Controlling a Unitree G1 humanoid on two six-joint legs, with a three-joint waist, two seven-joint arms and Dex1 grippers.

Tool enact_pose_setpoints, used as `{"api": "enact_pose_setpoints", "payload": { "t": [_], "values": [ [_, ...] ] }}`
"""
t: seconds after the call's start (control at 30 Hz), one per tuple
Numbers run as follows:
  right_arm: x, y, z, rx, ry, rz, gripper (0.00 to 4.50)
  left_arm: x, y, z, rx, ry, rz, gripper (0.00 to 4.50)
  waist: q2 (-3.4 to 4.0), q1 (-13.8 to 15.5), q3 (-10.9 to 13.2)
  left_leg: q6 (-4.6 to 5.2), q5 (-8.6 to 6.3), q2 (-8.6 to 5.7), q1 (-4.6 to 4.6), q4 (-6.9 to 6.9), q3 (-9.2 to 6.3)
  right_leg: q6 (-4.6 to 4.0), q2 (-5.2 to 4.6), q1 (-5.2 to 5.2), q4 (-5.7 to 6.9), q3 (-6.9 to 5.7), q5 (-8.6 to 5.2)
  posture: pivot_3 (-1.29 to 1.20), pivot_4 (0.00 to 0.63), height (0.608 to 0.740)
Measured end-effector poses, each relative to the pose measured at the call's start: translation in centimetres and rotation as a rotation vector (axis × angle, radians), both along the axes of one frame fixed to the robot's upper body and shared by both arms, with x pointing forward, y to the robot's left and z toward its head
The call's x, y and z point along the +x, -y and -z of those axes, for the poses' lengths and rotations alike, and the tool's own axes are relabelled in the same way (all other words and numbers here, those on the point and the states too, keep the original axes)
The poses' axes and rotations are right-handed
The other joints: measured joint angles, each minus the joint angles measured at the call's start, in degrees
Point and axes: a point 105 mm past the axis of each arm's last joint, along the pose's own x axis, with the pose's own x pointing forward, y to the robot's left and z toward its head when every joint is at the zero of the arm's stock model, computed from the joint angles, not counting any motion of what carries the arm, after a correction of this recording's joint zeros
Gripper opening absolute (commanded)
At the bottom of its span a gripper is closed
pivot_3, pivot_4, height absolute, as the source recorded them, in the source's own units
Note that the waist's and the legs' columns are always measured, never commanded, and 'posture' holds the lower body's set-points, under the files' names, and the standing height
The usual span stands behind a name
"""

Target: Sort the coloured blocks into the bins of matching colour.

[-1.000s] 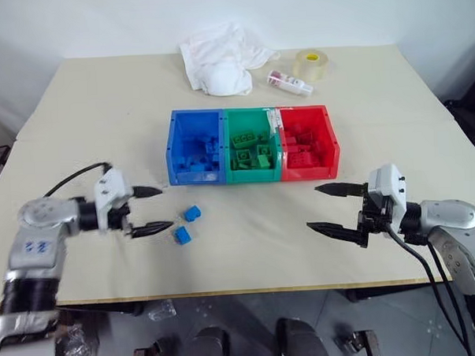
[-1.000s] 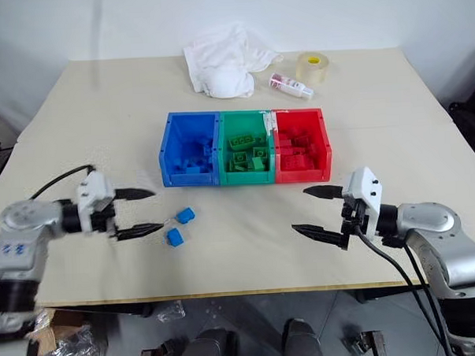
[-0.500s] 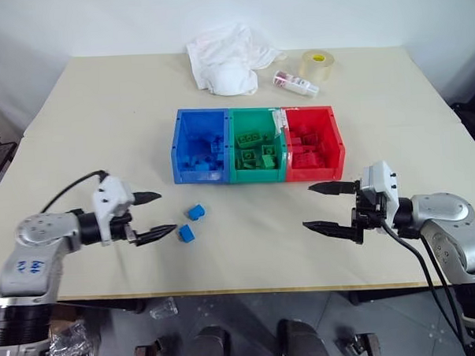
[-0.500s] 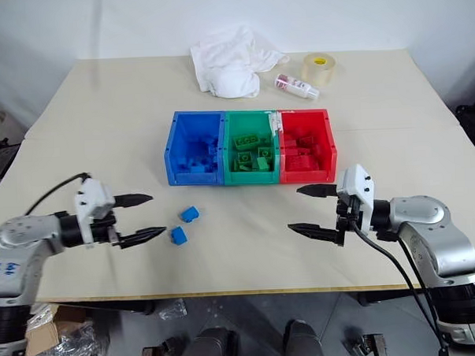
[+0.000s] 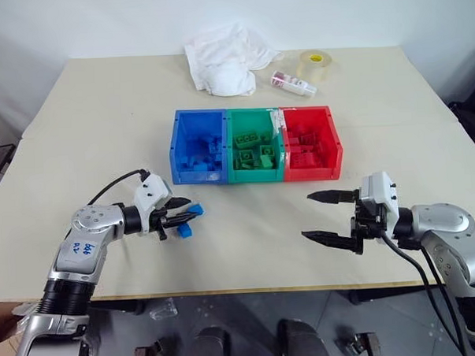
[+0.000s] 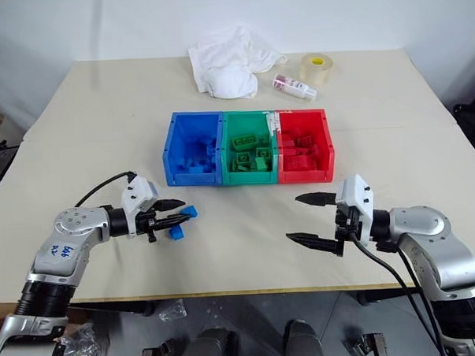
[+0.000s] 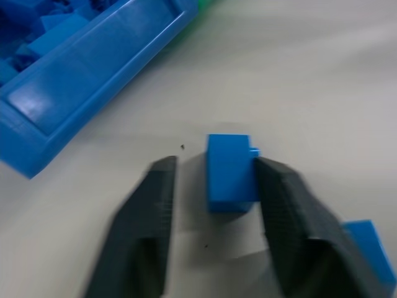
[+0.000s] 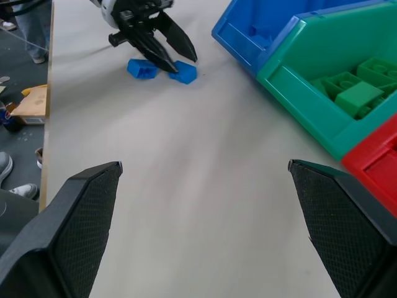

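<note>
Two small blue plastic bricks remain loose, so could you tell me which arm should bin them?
Left. The left gripper already straddles one small blue plastic brick, near the blue bin.

Three joined open plastic bins sit in a row on the bench: a blue bin [image 5: 197, 147], a green bin [image 5: 254, 144] in the middle and a red bin [image 5: 309, 142]. Each has small studded bricks of its own colour inside. Two small blue plastic bricks lie on the bench near the blue bin: one [image 7: 230, 171] is between the left fingers [image 7: 287, 207], the other [image 7: 371, 245] just beside it.
</note>
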Motion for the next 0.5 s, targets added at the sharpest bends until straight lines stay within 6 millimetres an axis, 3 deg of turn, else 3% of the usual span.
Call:
{"api": "enact_pose_setpoints", "payload": {
  "t": [0.07,0.27,0.5],
  "values": [
    [0.0,0.0,0.0,0.001,0.002,0.004,4.5,0.2,0.1,0.0,-0.009,0.002,0.002,0.66,0.0,0.17,0.0,0.0,0.0,0.0,0.0,0.03,-0.02,0.0,-0.01,0.02,0.0,0.0,0.0,0.0,0.15,0.74],
    [-0.1,0.2,0.4,0.002,-0.011,0.024,4.5,1.5,0.3,-1.6,-0.03,0.046,-0.001,0.66,-0.02,0.15,0.01,0.0,0.0,-0.02,-0.04,0.02,-0.04,0.0,-0.01,-0.02,0.0,-0.03,0.0,0.0,0.15,0.74],
    [-0.1,0.2,0.3,0.002,-0.001,0.034,4.5,4.0,2.2,-8.7,-0.111,0.229,0.006,0.66,-0.02,0.12,0.01,0.0,0.0,-0.04,-0.04,0.03,-0.02,0.01,0.0,-0.01,0.0,-0.04,0.0,0.0,0.15,0.74]
  ]
}}
